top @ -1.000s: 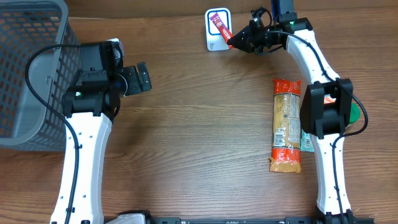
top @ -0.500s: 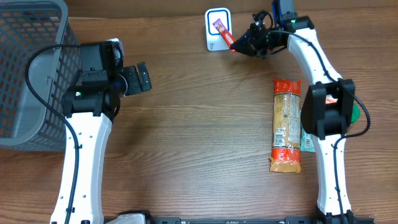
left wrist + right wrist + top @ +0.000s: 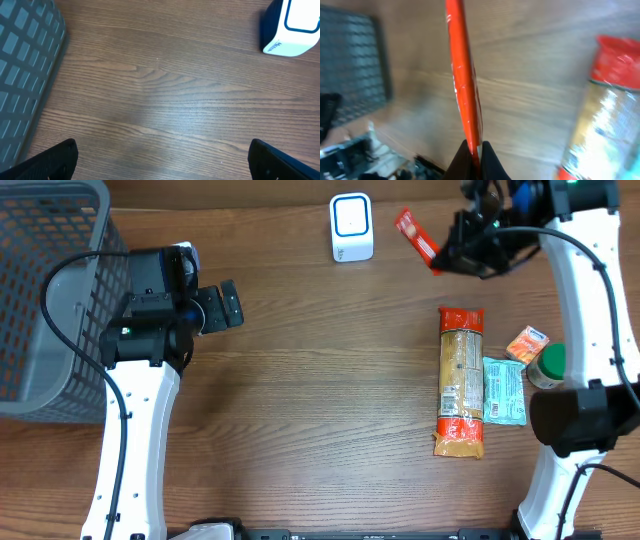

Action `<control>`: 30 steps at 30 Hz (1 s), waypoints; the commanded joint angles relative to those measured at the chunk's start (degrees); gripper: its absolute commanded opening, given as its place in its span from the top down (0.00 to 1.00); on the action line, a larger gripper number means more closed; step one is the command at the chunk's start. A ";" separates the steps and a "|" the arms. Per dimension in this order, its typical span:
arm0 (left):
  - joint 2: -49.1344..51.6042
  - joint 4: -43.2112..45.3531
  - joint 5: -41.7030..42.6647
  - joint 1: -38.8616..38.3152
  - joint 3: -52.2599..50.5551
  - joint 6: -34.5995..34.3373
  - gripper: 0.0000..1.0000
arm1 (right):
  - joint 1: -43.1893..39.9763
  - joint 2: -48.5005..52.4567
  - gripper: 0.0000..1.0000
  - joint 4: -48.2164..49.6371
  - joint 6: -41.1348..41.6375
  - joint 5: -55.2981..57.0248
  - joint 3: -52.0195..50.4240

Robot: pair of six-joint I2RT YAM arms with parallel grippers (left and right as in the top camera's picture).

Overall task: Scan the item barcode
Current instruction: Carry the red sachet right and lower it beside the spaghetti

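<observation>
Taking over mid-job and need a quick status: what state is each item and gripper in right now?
red packet: held, right of the scanner, not over it.
right gripper: shut on red packet.
left gripper: open, empty.
scanner: face uncovered.
pasta bag: lying flat, untouched.

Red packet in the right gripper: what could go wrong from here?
The right gripper pinches the packet by one thin edge, so it could slip or flop. The packet hangs beside the scanner, not over its window, so a scan here would likely miss. A low sweep might knock the pasta bag.
</observation>
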 commanded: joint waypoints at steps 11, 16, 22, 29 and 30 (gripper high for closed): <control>0.37 0.04 -0.72 -0.04 0.31 0.72 0.00 | -0.11 -4.50 0.96 -0.02 0.24 18.40 -16.70; 0.37 0.04 -0.72 -0.04 0.31 0.72 0.00 | -0.09 -11.52 0.96 -0.02 7.85 32.63 -28.13; 0.37 0.04 -0.72 -0.04 0.31 0.72 0.00 | -0.09 -16.79 0.96 -0.02 8.96 35.30 -39.30; 0.37 0.04 -0.72 -0.04 0.31 0.72 0.00 | -0.09 -16.98 0.96 1.84 18.05 44.65 -47.71; 0.37 0.02 -0.72 -0.04 0.31 0.72 0.00 | -0.09 -16.98 0.96 2.78 19.10 45.42 -49.03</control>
